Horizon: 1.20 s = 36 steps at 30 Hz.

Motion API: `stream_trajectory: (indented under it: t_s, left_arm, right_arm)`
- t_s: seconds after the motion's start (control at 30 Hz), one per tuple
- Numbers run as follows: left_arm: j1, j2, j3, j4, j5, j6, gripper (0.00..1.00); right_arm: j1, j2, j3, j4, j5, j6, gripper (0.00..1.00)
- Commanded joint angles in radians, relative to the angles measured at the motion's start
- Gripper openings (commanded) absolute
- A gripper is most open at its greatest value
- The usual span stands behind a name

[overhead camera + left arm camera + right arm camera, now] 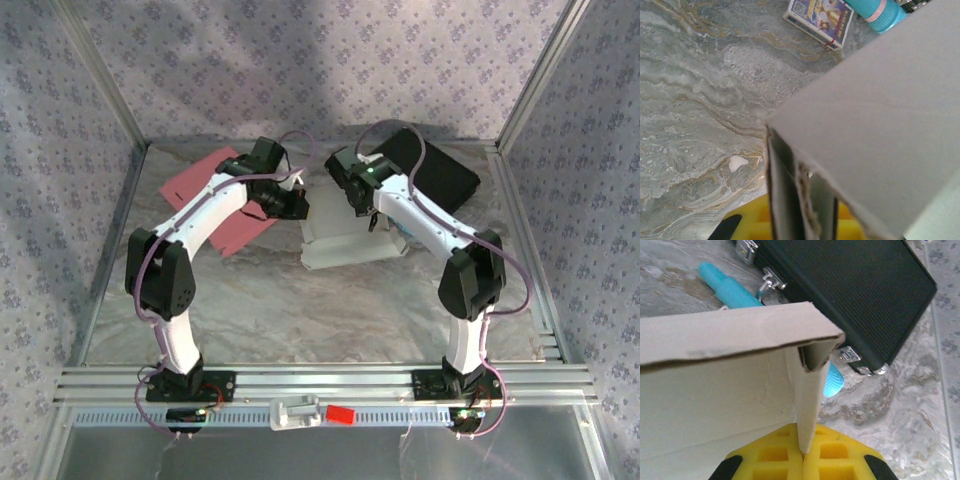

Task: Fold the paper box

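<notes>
The white paper box (345,245) stands half-formed in the middle of the table between both arms. My left gripper (290,205) is at its left side. In the left wrist view the yellow fingers (752,225) are shut on an upright cardboard wall of the box (880,115), whose top panel slants across the right of the view. My right gripper (366,205) is at the box's right end. In the right wrist view its yellow pads (840,455) pinch the narrow side wall of the box (715,385) just under a folded corner.
A black hard case (435,170) (850,290) lies at the back right, close behind the box. A teal cylinder (727,287) (880,12) and a small printed pack (820,20) lie beside it. A pink sheet (210,195) rests at the back left. Metal frame rails edge the table.
</notes>
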<state>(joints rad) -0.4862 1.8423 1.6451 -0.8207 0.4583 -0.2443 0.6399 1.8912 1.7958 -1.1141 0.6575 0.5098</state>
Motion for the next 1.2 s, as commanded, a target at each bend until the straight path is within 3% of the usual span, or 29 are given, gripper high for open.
stream_trajectory:
  t_s: [0.0,0.13,0.33,0.63,0.9,1.17]
  left_arm:
    - [-0.037,0.002,0.035,-0.041,-0.049,-0.034,0.00]
    - [-0.041,-0.013,0.008,-0.019,-0.057,-0.062,0.00]
    - [-0.041,-0.015,0.000,-0.013,-0.055,-0.069,0.00]
    - [-0.041,-0.014,-0.010,-0.002,-0.032,-0.063,0.00]
    - [-0.041,0.000,0.006,-0.009,-0.030,-0.061,0.00]
    - [-0.041,0.008,0.016,-0.008,-0.024,-0.062,0.00]
  right_arm:
    - [0.025,0.062,0.062,-0.170,0.111,0.110,0.00]
    - [0.046,0.093,0.107,-0.224,0.145,0.136,0.00]
    - [0.043,0.065,0.108,-0.175,0.072,0.072,0.00]
    - [-0.070,-0.110,-0.044,0.032,-0.184,-0.016,0.00]
    - [-0.136,-0.156,-0.084,0.073,-0.245,-0.033,0.26]
    - [-0.152,-0.133,-0.096,0.097,-0.252,-0.050,0.28]
